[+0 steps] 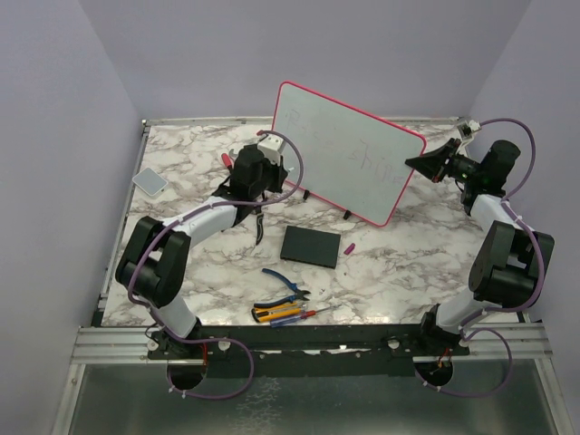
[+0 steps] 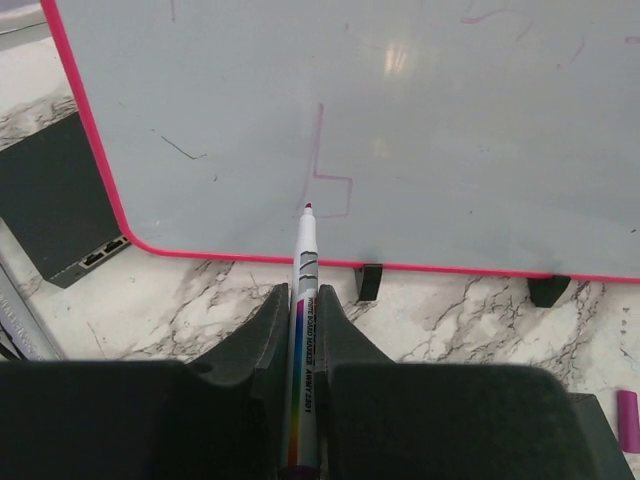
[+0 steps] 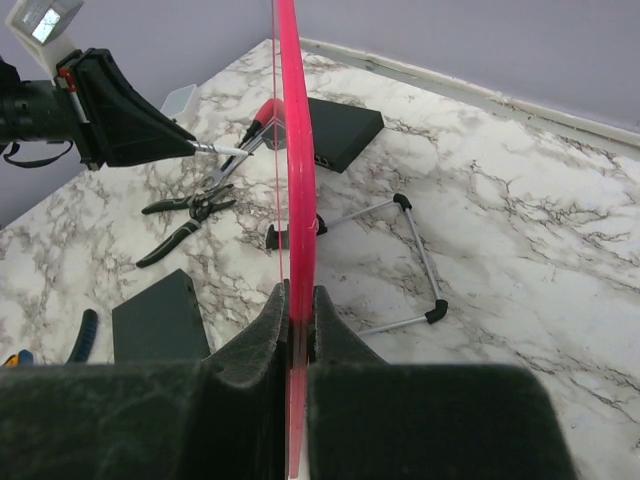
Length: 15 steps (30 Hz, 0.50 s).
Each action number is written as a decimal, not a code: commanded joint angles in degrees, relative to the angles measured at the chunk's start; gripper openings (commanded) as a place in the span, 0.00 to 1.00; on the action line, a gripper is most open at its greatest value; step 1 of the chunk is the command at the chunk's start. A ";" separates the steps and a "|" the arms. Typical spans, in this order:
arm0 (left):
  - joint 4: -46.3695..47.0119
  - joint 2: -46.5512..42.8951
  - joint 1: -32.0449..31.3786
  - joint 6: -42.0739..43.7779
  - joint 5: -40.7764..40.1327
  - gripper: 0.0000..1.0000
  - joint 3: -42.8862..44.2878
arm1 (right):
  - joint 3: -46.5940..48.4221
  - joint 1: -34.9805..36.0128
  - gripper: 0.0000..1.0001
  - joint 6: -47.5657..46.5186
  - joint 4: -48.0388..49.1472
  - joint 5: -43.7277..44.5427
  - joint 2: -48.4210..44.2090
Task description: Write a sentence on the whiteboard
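The whiteboard (image 1: pixel 349 149), pale with a pink-red frame, stands tilted on black feet at the middle of the table. Faint pinkish strokes of the sentence (image 1: pixel 364 154) run across it, and an angular stroke (image 2: pixel 328 180) shows near its lower corner. My left gripper (image 2: pixel 303 292) is shut on a white board marker (image 2: pixel 305 262). The marker's red tip (image 2: pixel 308 207) is at the foot of that stroke, and I cannot tell whether it touches. My right gripper (image 3: pixel 299 290) is shut on the board's pink frame (image 3: pixel 294 150) at its right edge (image 1: pixel 419 164).
A black slab (image 1: pixel 311 246) and a purple cap (image 1: pixel 349 246) lie in front of the board. Blue pliers (image 1: pixel 285 283) and more hand tools (image 1: pixel 285 314) lie near the front edge. A grey pad (image 1: pixel 150 180) sits far left. The board's wire stand (image 3: pixel 410 250) spreads behind it.
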 commanded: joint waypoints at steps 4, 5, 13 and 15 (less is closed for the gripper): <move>0.29 -1.13 -1.10 -1.15 1.36 0.00 1.56 | -0.40 1.40 0.01 -3.61 -4.02 1.01 0.82; 0.61 -0.72 -1.24 -1.58 1.80 0.00 1.80 | -0.32 1.38 0.01 -3.59 -4.02 1.01 0.86; 2.28 2.05 -2.17 -3.68 3.89 0.00 4.55 | -0.22 1.42 0.01 -3.61 -4.06 1.06 1.09; 2.33 2.89 -2.76 -3.63 3.82 0.00 5.29 | -0.25 1.39 0.01 -3.61 -4.11 1.05 1.09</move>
